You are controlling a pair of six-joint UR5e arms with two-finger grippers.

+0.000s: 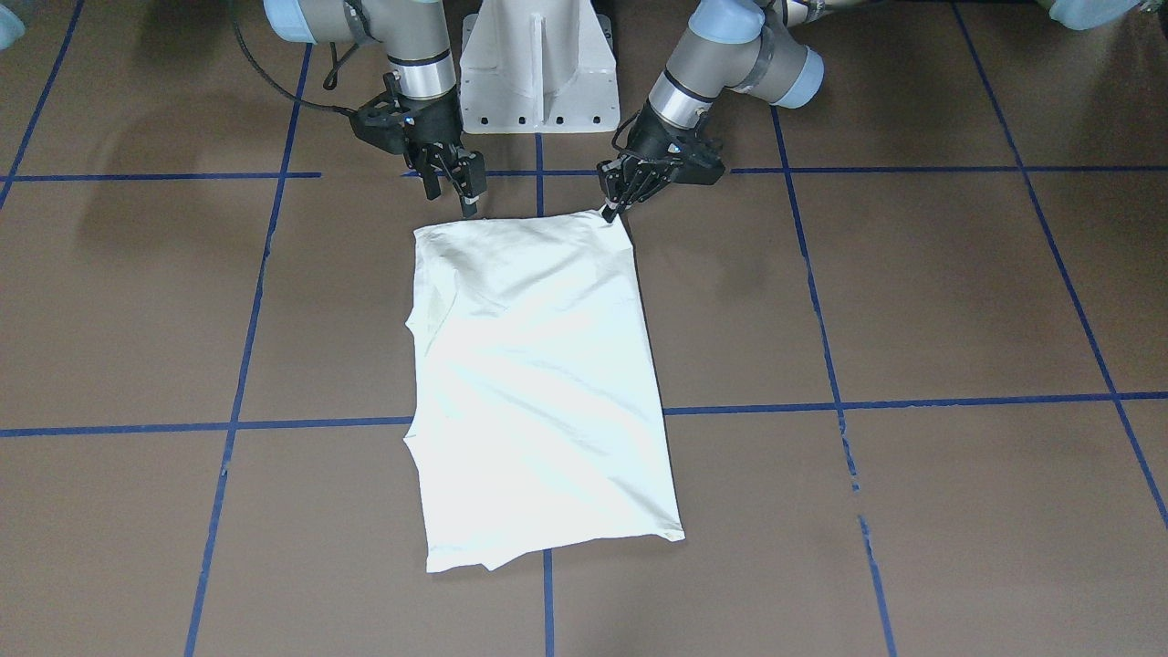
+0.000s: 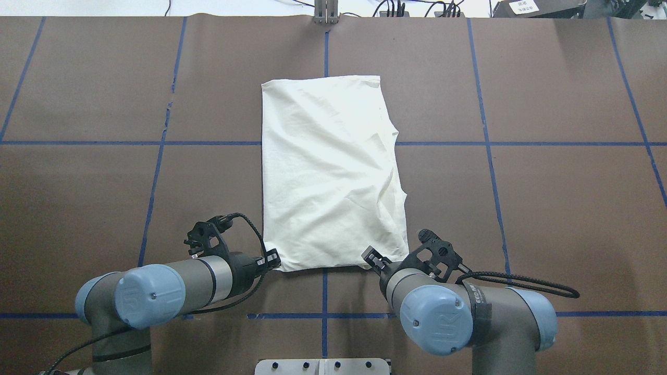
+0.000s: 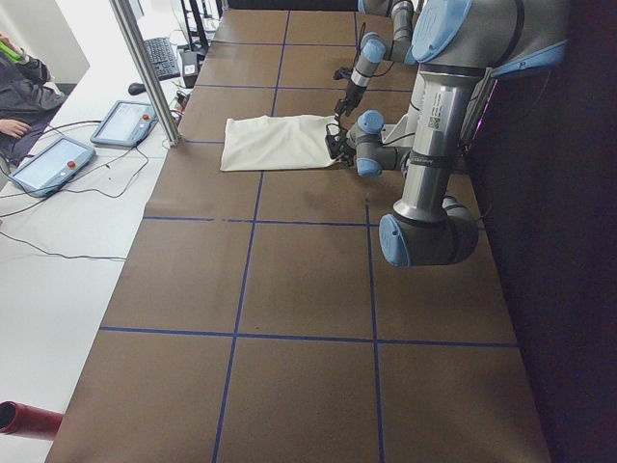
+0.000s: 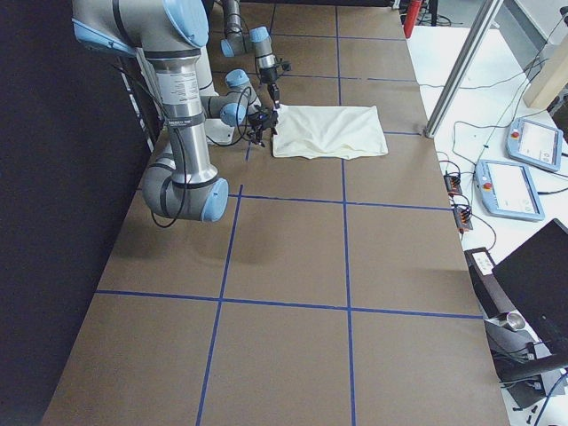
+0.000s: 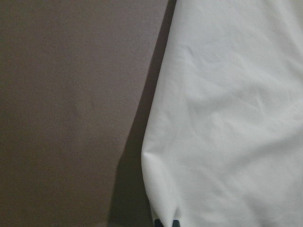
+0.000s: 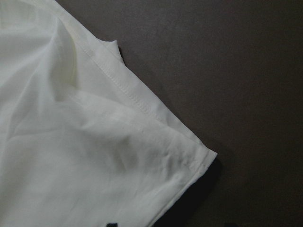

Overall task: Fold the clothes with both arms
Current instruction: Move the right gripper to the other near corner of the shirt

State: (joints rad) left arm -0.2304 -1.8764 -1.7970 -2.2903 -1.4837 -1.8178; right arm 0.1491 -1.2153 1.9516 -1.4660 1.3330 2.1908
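Corners of the cream shirt (image 1: 538,383) nearest the robot are where both arms are set, presumably so that this short edge can be lifted and carried toward the far end for another fold. The shirt is laid as a long rectangle at the middle of the bench (image 1: 912,301), its length running away from the robot, with no print showing and no sleeve lying out. The left end effector (image 1: 611,212) is drawn closed on the near-left corner, and the cloth is pulled up into a small peak at its tips. The right end effector (image 1: 453,190) is held with its fingers apart over the near edge, a little inward of the other corner, with nothing gripped. In its wrist view the hemmed corner is seen lying flat. A matching pinch there is judged necessary before lifting, since a one-sided pull would skew the rectangle.
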